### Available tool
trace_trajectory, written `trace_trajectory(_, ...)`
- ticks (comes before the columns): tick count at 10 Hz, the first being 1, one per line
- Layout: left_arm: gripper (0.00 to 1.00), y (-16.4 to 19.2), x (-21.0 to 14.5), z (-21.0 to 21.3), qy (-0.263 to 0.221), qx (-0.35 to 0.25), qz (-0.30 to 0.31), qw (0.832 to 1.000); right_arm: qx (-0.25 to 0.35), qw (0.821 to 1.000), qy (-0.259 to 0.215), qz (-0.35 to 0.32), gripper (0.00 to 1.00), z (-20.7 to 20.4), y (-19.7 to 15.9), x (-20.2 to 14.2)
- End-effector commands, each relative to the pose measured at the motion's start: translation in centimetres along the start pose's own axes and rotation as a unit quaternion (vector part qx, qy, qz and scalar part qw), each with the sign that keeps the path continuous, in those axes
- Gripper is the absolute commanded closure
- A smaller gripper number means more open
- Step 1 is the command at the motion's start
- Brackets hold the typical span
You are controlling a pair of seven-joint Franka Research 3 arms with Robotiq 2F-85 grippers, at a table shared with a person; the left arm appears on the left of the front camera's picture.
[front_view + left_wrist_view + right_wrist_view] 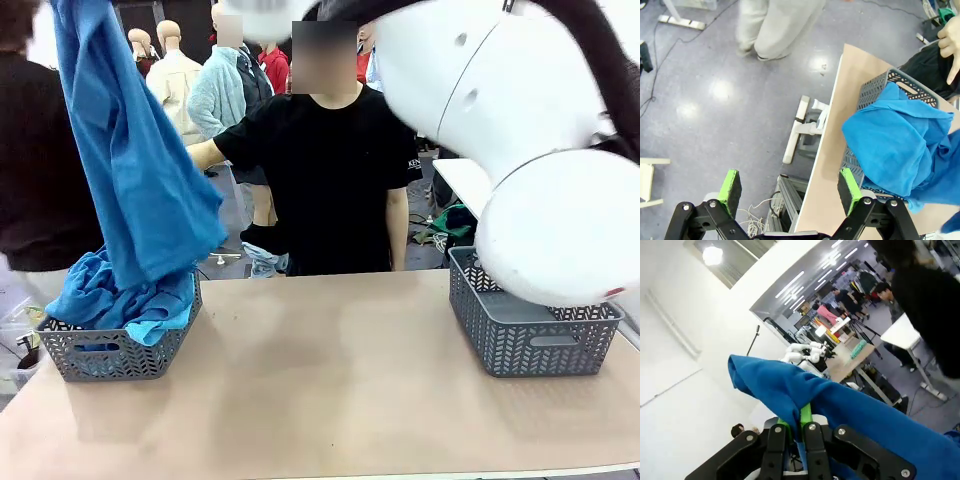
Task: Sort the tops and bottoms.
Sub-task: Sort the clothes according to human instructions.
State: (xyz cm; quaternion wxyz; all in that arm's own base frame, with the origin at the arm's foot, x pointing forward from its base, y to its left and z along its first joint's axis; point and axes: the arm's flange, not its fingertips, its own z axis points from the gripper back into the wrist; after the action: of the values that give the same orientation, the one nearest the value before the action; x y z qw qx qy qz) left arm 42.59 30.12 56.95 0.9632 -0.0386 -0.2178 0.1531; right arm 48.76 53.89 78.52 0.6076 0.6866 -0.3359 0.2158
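Observation:
A bright blue top [130, 170] hangs full length from above the picture's top left, its lower end resting in the left grey basket [110, 360] on more blue fabric [100, 295]. In the right wrist view my right gripper [795, 427] is shut on a fold of this top [805, 390], held high. My left gripper [789, 184] is open and holds nothing, looking down past the table's edge, beside the left basket [875, 87] and its blue garments [895, 140]. The bottoms are out of view.
A second grey basket [530, 345] stands at the table's right, partly behind my right arm [520, 130], which crosses the top of the front view. A person in black [330, 180] stands at the far side, one hand [952, 40] near the left basket.

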Motion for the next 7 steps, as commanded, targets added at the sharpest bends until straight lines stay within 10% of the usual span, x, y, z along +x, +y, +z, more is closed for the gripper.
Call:
trace_trajectory(1, 0.00, 0.1, -0.2, 0.1, -0.001, -0.005, 0.002, 1.000, -0.015, 0.999, -0.004, -0.029, 1.00, -12.7, -4.4, 8.9)
trace_trajectory(5, 0.00, 0.1, -0.2, 0.1, -0.001, -0.005, 0.002, 1.000, 0.071, 0.995, -0.074, -0.015, 1.00, -19.9, -10.3, 8.0)
trace_trajectory(7, 0.00, 0.1, -0.2, 0.1, -0.001, -0.005, 0.002, 1.000, 0.019, 0.997, -0.068, -0.008, 1.00, -22.6, -15.1, 6.2)
